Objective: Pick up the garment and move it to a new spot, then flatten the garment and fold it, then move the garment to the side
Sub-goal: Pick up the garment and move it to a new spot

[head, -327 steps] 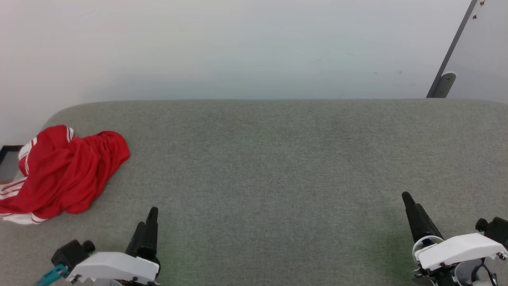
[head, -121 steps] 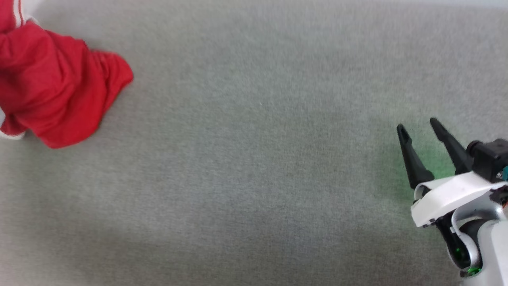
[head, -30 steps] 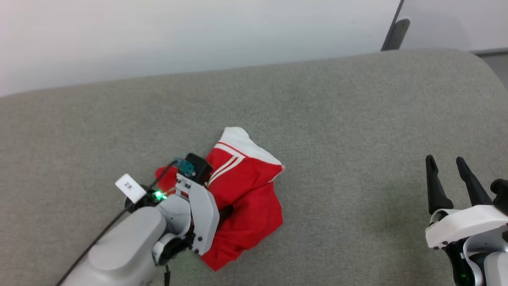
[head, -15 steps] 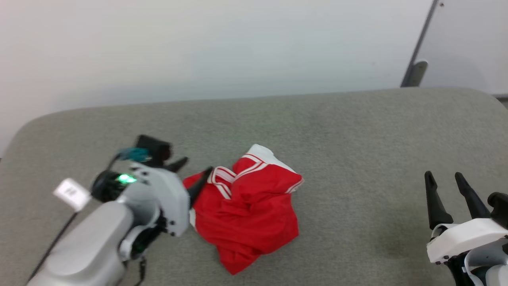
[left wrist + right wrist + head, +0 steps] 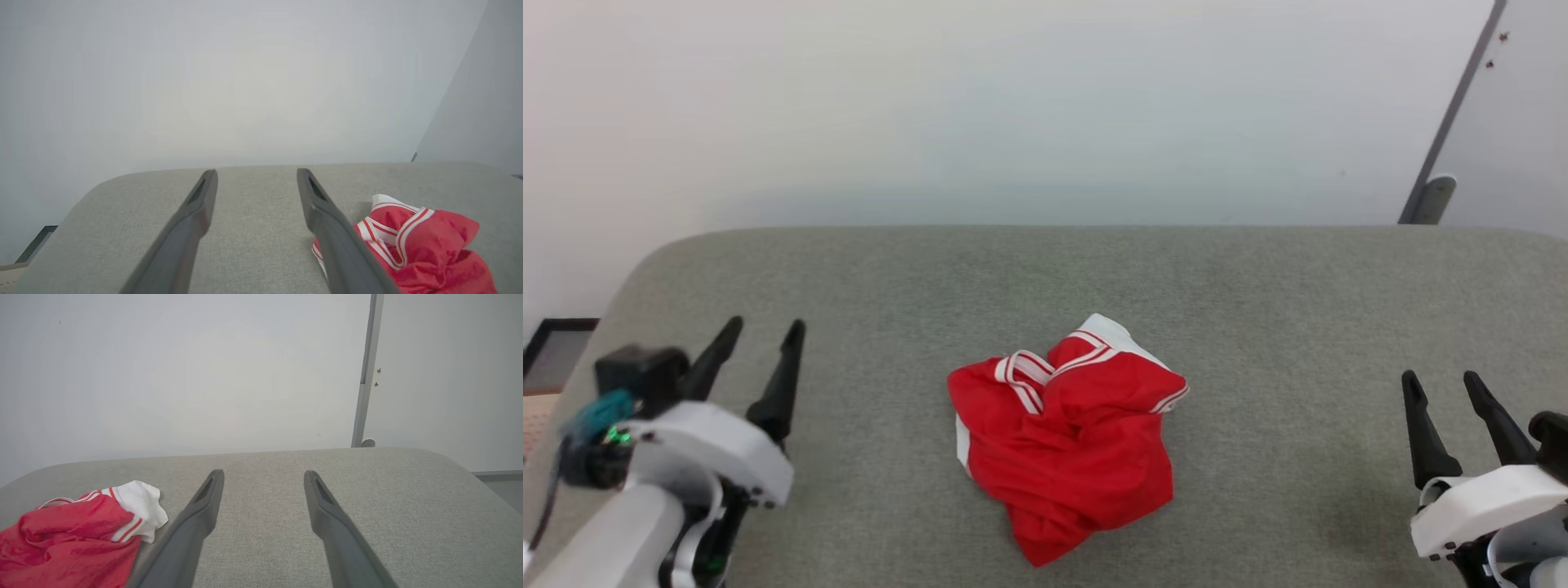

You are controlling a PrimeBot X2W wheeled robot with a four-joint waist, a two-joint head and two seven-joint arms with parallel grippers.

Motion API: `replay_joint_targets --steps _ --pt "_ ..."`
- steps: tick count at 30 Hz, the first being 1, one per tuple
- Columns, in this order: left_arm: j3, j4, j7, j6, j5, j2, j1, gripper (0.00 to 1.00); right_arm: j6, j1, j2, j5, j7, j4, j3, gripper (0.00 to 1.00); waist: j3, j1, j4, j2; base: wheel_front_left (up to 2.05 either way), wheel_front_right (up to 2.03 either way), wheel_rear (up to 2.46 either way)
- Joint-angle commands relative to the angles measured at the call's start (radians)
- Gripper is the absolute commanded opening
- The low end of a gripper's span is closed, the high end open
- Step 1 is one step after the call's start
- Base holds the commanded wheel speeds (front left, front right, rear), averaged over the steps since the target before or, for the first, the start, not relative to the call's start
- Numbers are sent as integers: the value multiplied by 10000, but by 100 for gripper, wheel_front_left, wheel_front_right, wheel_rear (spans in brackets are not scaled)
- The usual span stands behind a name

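Head view: garment (image 5: 1066, 437) is logged crumpled mid counter (image 5: 1258, 310), left pincer (image 5: 768, 322) and right pincer (image 5: 1439, 377) spread apart, empty, well clear; relocation judged done; flattening, folding, side-move outstanding.

Head cam: high, looks fwd + down over grey padded surface (image 5: 1258, 310), wall (image 5: 1013, 98) at top. L wrist cam: low, close to surface, looks along L gripper (image 5: 255, 175) twd wall. R wrist cam: same, along R gripper (image 5: 263, 473). All 3 share garment (image 5: 1070, 441) mid-surface: low R in L wrist view, low L in R wrist view
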Motion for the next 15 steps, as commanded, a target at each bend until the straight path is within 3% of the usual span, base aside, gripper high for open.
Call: replay_joint_targets --steps 1,8,15 --pt "210 -54 -265 134 -60 75 284 100 -10 187 -75 78 -90 78 15 100 -116 0 141 -1 0 0 0" --pt "1048 -101 -783 253 1 59 1210 100 -10 202 -254 48 -285 332 -3 100 -179 0 375 -1 0 0 0" --pt "2070 -331 -826 108 274 -239 2095 100 -11 270 -200 50 -449 514 52 100 -182 0 519 -1 0 0 0"
